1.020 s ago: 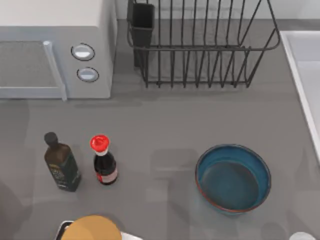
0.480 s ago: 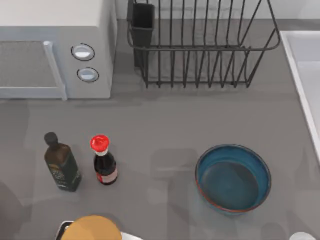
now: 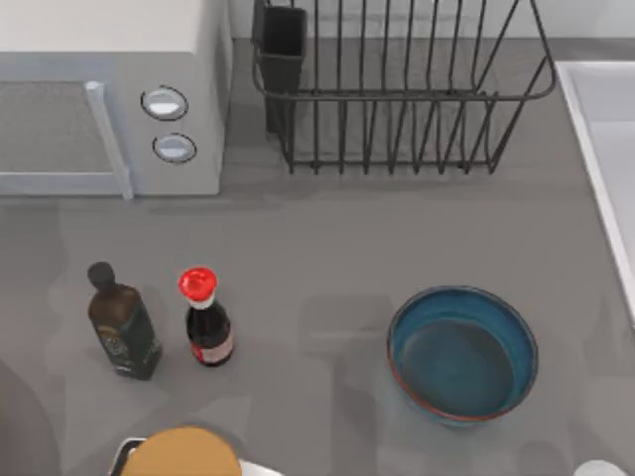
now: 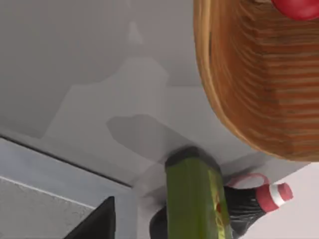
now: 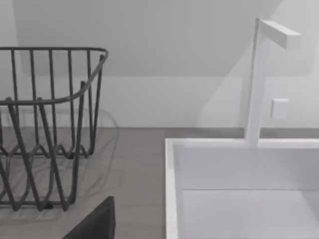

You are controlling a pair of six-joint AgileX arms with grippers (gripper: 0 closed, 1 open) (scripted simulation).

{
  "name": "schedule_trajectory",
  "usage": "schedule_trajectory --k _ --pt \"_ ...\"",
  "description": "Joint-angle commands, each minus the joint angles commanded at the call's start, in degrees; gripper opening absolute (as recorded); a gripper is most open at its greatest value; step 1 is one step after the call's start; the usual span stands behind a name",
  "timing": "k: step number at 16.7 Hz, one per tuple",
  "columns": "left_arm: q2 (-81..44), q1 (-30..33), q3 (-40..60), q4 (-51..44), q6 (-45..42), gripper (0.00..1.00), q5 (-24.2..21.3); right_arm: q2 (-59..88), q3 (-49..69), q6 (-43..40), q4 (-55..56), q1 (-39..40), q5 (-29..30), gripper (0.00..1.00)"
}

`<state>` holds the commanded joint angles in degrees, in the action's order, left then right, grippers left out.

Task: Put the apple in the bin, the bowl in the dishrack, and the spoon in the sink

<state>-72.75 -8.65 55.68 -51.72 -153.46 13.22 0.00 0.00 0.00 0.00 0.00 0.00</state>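
Grippers, two, AgileX pair. Left gripper (image 4: 97,225): a dark wedge of it shows in its wrist view, close over the basket and bottles; wide or narrow, cannot tell. Right gripper (image 5: 97,224): likewise a dark wedge, facing dishrack and sink; state cannot be told.

Apple (image 4: 299,7): small, glossy red, round; seen at the rim of the basket (image 4: 259,84), whether inside or resting on top is unclear. The basket is round, ribbed, honey-brown wood, out of the top view, off to its left. Judged nearer the left arm, which looks the likelier one to fetch it.

Bowl (image 3: 462,354): wide, blue-teal glaze, thin red-orange rim line, upright and empty, lower right of centre on the grey table (image 3: 327,248).

Dishrack (image 3: 397,89): black wire, thin upright bars, top centre; it lies straight up-frame from the bowl, well apart.

Sink (image 3: 605,129): pale basin, raised rim, right edge; white tap (image 5: 259,74) behind.

Also present: green oil bottle (image 3: 121,322), red-capped sauce bottle (image 3: 206,319), microwave (image 3: 109,99)
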Motion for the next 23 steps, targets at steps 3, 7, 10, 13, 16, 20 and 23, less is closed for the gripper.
schedule_trajectory --k 3,7,10,13,16,20,23 --pt "10.0 0.1 -5.0 8.1 21.2 1.00 -3.7 0.0 0.0 0.0 0.0 0.0 0.0 1.00" --pt "24.8 0.9 -15.0 19.5 55.0 1.00 -8.1 0.0 0.0 0.0 0.0 0.0 0.0 1.00" --pt "35.9 2.1 -23.9 27.7 81.5 1.00 -10.6 0.0 0.0 0.0 0.0 0.0 0.0 1.00" --pt "46.3 3.5 -32.9 34.9 105.8 1.00 -12.2 0.0 0.0 0.0 0.0 0.0 0.0 1.00" --pt "55.8 5.2 -41.1 41.2 125.6 1.00 -13.2 0.0 0.0 0.0 0.0 0.0 0.0 1.00" --pt "66.5 7.3 -50.3 47.9 144.0 1.00 -13.5 0.0 0.0 0.0 0.0 0.0 0.0 1.00" --pt "71.3 8.3 -54.5 50.8 151.4 1.00 -13.3 0.0 0.0 0.0 0.0 0.0 0.0 1.00"
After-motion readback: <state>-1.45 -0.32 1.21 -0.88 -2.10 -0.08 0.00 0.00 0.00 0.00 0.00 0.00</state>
